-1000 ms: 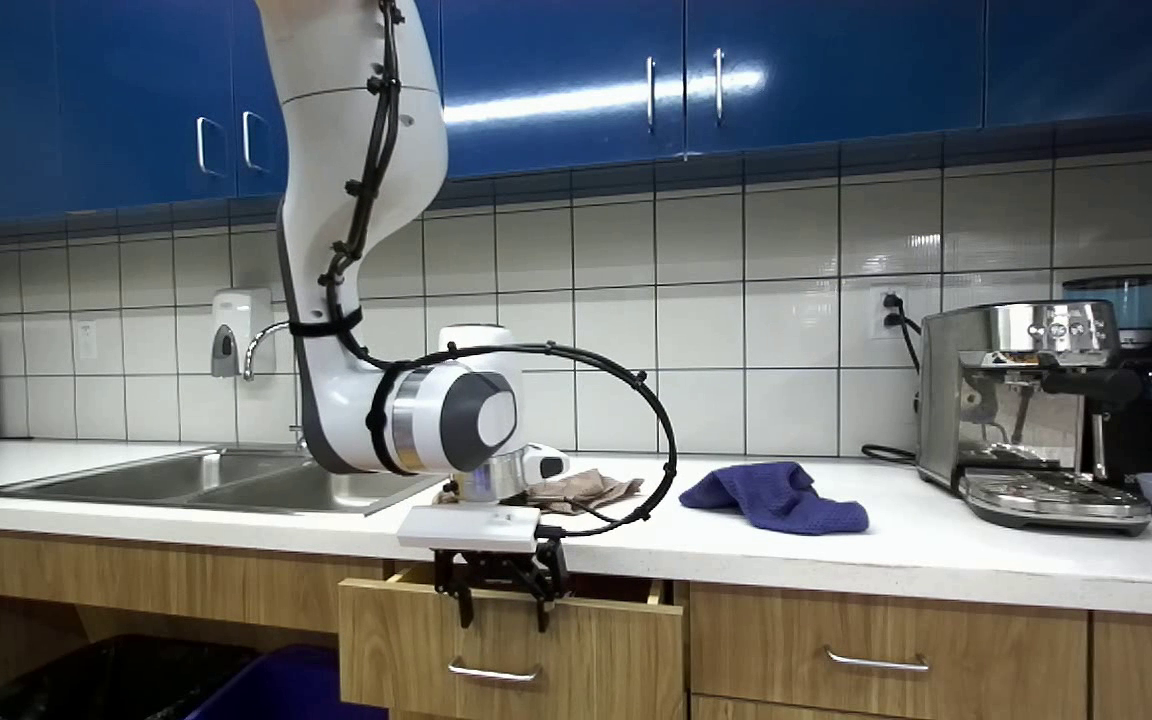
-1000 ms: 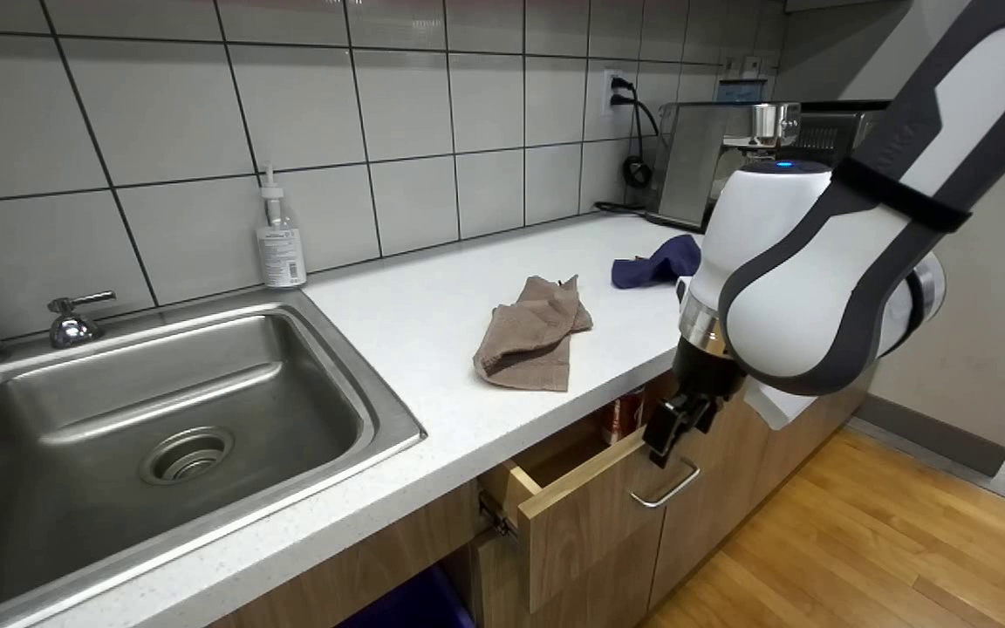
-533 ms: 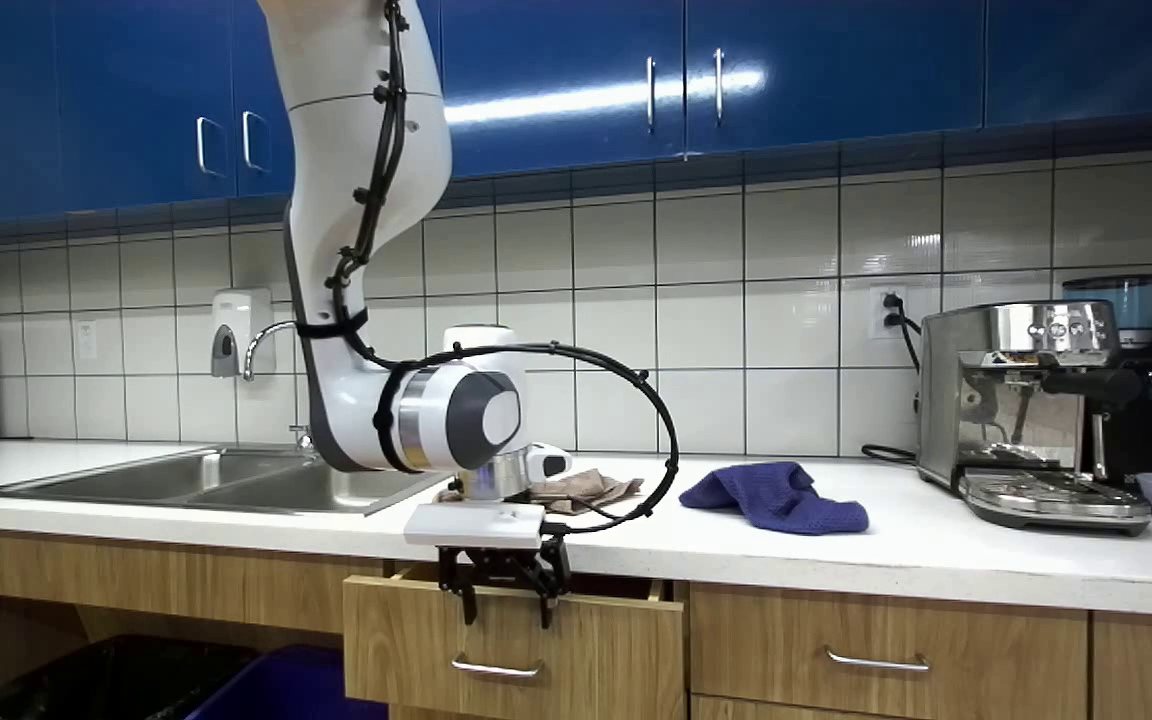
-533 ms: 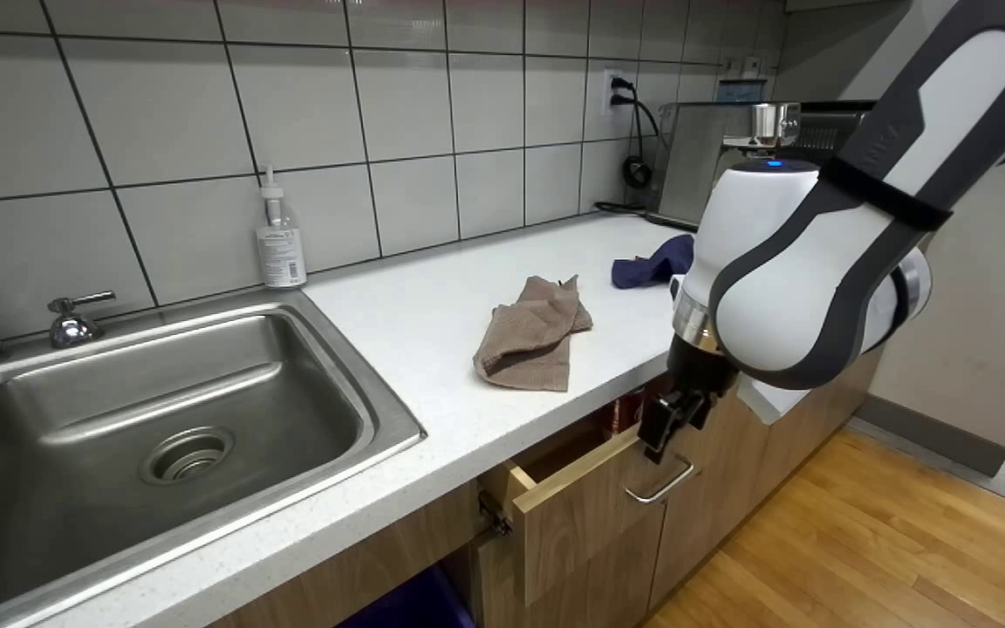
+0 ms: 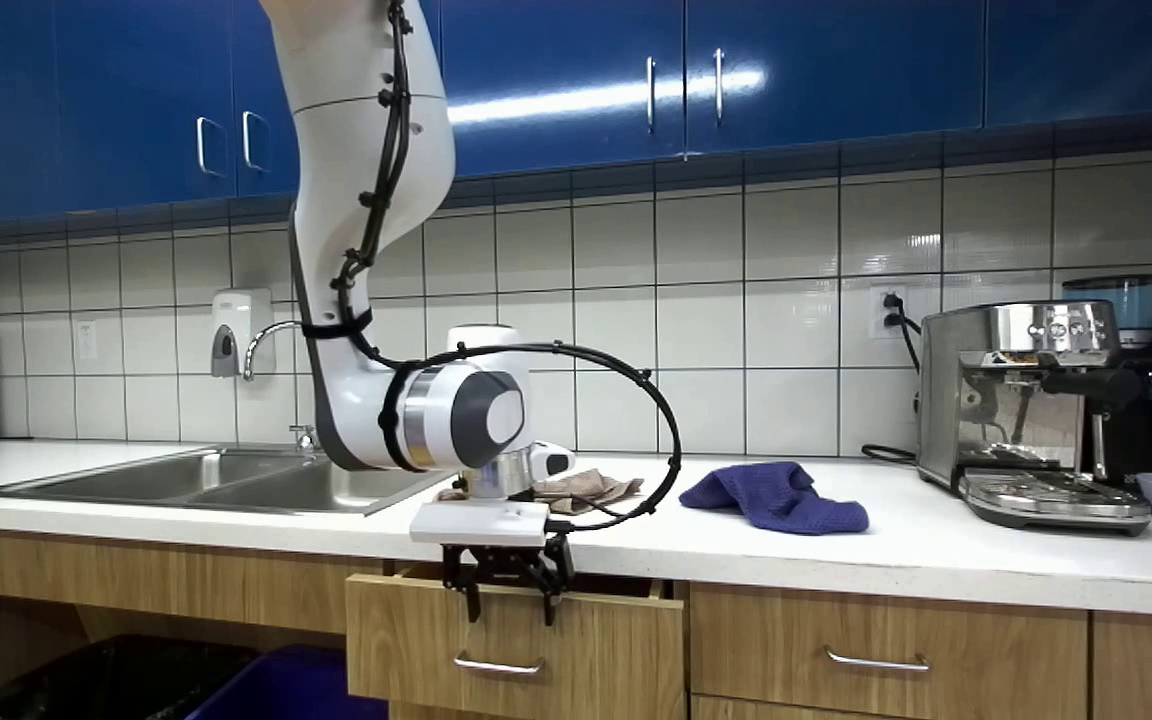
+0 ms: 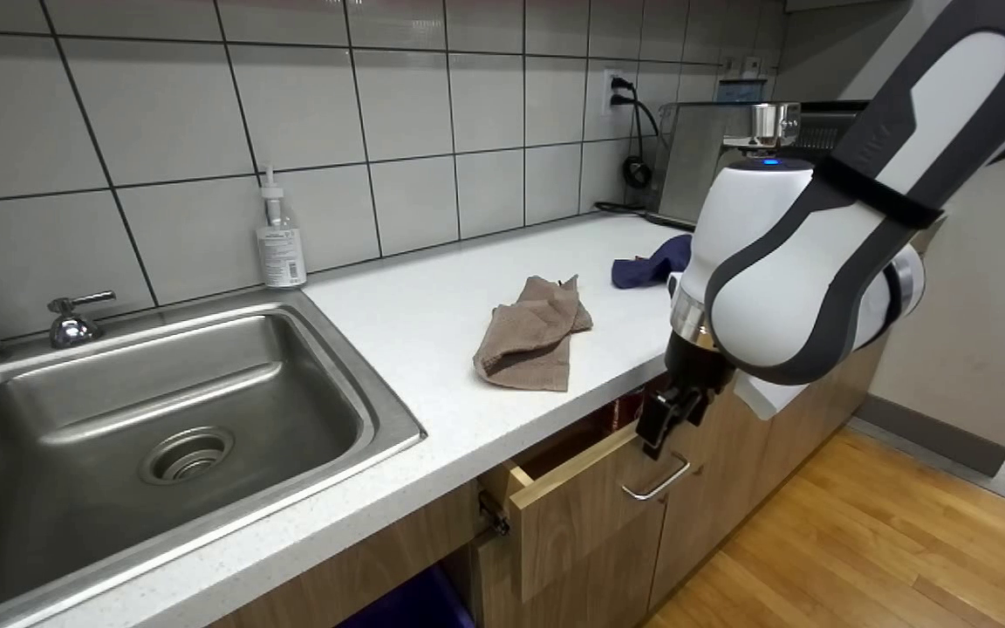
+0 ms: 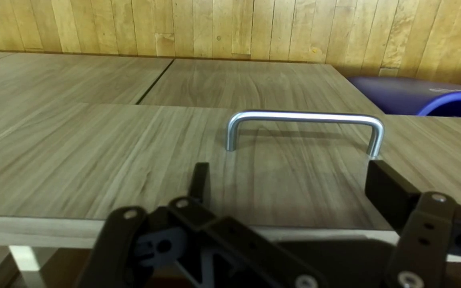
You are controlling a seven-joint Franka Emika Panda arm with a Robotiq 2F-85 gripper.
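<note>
Hanging at the top edge of a drawer [image 5: 516, 640] that stands partly out from under the bench [image 6: 433, 349], my hand [image 5: 511, 616] is released: its two fingers [image 7: 390, 194] are spread wide, with nothing gripped between them. They point downward, and in both exterior views their tips show in front of the drawer's face, just past its upper edge. The wrist view shows that edge running beneath my knuckles; whether I touch the wood I cannot tell. The metal handle [image 7: 304, 116] sits lower on the same face, near my fingertips yet apart from them. Inside the drawer I see something red [image 6: 627, 406], mostly hidden.

Up on the bench lie a crumpled brown cloth [image 6: 530, 336] and, farther along, a purple cloth [image 5: 776, 497], with an espresso machine [image 5: 1026, 410] beyond that. A steel sink [image 6: 398, 429] is set into the bench on the brown cloth's other side, and a soap bottle [image 6: 283, 262] stands by its back corner. Below, next to the drawer, I see a purple bin [image 5: 286, 685].
</note>
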